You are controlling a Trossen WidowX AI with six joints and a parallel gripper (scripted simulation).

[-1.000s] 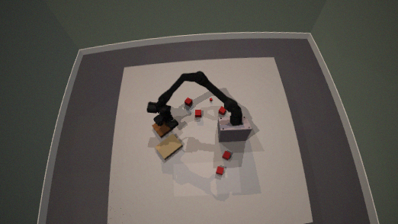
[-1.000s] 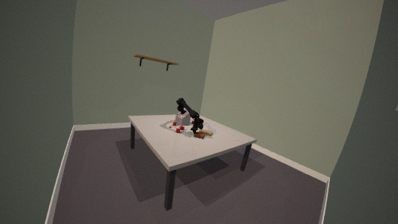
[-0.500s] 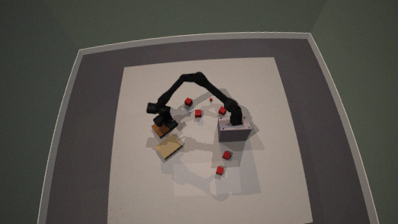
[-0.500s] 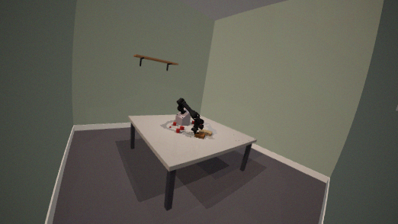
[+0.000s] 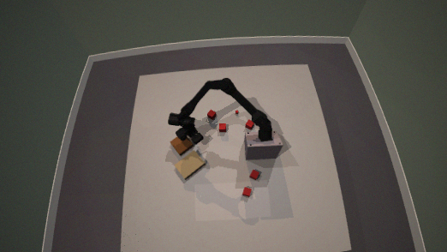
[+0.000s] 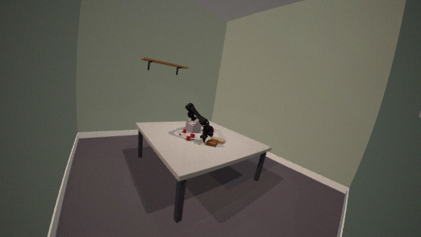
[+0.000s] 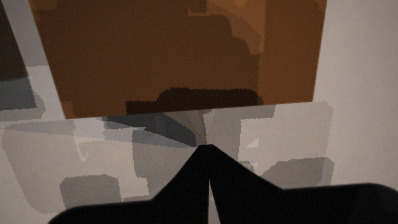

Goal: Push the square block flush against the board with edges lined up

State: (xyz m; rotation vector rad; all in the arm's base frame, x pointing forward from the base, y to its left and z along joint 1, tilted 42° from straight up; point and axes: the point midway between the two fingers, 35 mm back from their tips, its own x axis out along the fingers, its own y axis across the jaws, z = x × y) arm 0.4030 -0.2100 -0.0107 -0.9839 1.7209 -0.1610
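Observation:
The brown square block (image 5: 180,146) (image 6: 211,143) (image 7: 165,55) lies flat on the table. The tan board (image 5: 189,165) (image 6: 218,140) lies beside it, nearer the bottom of the top view. A narrow strip of table shows between their facing sides, which look roughly parallel. In the wrist view, a dark part of the board (image 7: 9,55) shows at the far left. My gripper (image 5: 191,141) (image 6: 204,140) (image 7: 206,151) is shut and empty. Its tips point down just outside the block's near side in the wrist view. Whether they touch the block, and their exact height, cannot be told.
Red cubes (image 5: 211,114) (image 5: 223,127) (image 5: 249,124) lie between the hand and the arm's base (image 5: 263,150), with a tiny red cube (image 5: 236,112) behind. Two more red cubes (image 5: 255,174) (image 5: 247,192) lie below the base in the top view.

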